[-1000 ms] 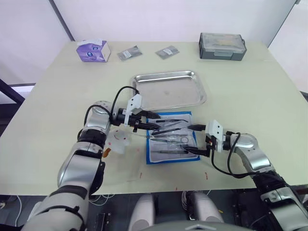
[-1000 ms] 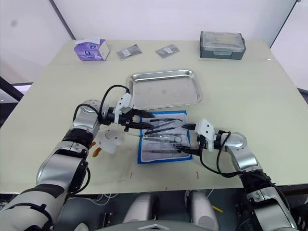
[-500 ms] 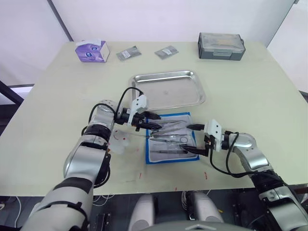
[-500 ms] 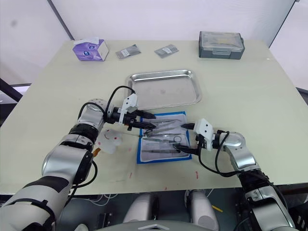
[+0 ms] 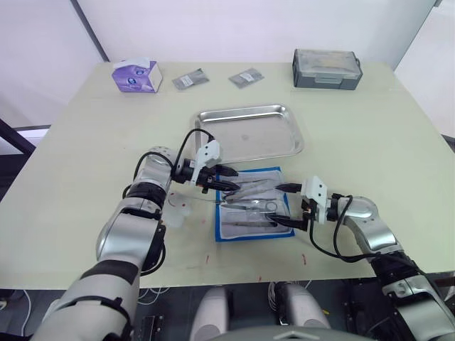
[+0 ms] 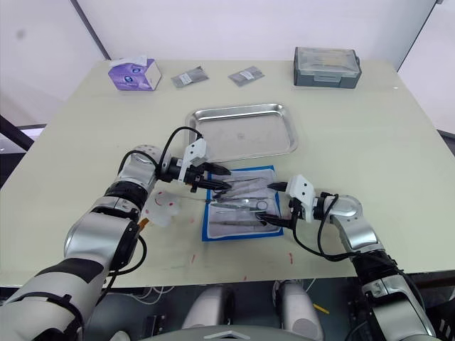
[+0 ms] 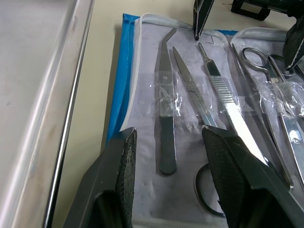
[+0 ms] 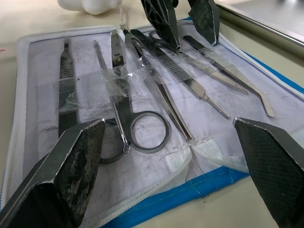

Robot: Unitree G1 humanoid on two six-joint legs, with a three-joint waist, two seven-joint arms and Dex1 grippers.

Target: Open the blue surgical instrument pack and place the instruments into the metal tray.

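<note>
Blue surgical instrument pack lying open on the table, just in front of the metal tray, pale lining up. No readable print on the pack; purple tissue box lettering too small to make out. Instruments tucked under clear strips, tips partly hidden. Left gripper released, straddling a tweezer handle; right gripper spread wide, empty.

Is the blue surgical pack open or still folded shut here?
Open. The blue surgical instrument pack lies spread flat, its pale lining up, with the instruments exposed under clear strips.
</note>
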